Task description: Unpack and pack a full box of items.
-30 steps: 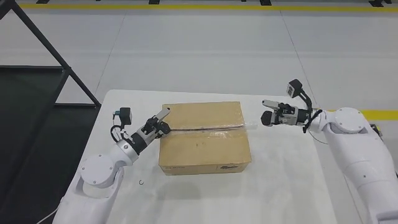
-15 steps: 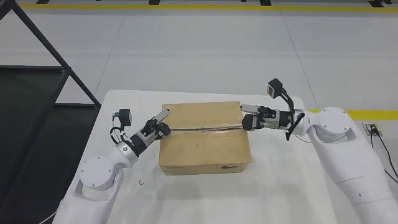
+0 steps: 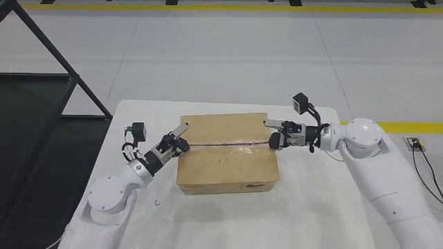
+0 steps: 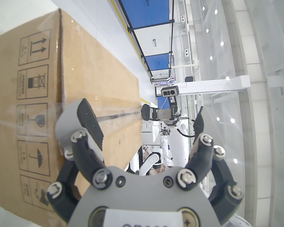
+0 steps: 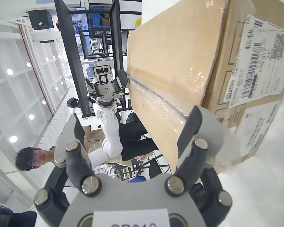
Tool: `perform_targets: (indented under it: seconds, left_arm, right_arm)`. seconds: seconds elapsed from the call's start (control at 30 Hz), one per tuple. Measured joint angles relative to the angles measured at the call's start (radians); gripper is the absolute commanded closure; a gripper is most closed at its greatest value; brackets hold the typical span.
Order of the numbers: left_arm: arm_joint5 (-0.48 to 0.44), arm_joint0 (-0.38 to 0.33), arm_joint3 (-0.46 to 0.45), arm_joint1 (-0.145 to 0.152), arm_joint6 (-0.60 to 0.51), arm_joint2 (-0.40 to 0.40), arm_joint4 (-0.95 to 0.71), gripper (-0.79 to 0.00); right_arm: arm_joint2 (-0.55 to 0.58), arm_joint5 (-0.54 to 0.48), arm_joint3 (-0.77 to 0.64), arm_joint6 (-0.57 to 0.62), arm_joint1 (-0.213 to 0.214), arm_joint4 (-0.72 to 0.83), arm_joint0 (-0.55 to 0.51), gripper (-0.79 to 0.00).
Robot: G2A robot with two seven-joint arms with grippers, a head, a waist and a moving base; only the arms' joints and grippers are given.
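Taped box [image 3: 228,153] sits on the tabletop [image 3: 315,207]; left hand [image 3: 181,138] and right hand [image 3: 270,133], both spread wide, are at its opposite ends.

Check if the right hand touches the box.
Cannot tell: right wrist view shows a right hand finger overlapping the box, no plain contact or gap.

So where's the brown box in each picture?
Top view: box in the middle of the table, between the left claw and the right claw.
Left wrist view: box just past the left claw.
Right wrist view: box just past the right claw.
Shared landmark: the taped seam along the box's top.
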Motion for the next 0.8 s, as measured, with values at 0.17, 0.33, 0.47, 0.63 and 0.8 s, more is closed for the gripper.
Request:
perform_targets:
  seconds: [0.17, 0.33, 0.47, 0.63, 0.8]
  left_arm:
    - [-0.005, 0.011, -0.009, 0.002, -0.001, -0.011, -0.003, -0.785]
    - [-0.014, 0.026, -0.029, 0.005, 0.008, -0.032, -0.019, -0.785]
    - [-0.028, 0.053, -0.059, 0.008, 0.019, -0.070, -0.056, -0.785]
    - [-0.045, 0.098, -0.088, 0.014, 0.028, -0.135, -0.103, -0.785]
    - [-0.066, 0.152, -0.109, 0.020, 0.036, -0.210, -0.147, -0.785]
  right_arm:
    - [-0.031, -0.031, 0.002, -0.007, -0.011, -0.011, 0.007, -0.785]
    - [-0.054, -0.046, 0.013, -0.023, -0.023, -0.009, 0.016, -0.785]
    - [-0.075, -0.054, 0.024, -0.031, -0.034, -0.002, 0.026, -0.785]
    - [-0.109, -0.061, 0.039, -0.037, -0.053, 0.008, 0.045, -0.785]
    - [-0.146, -0.071, 0.063, -0.046, -0.076, 0.025, 0.069, -0.785]
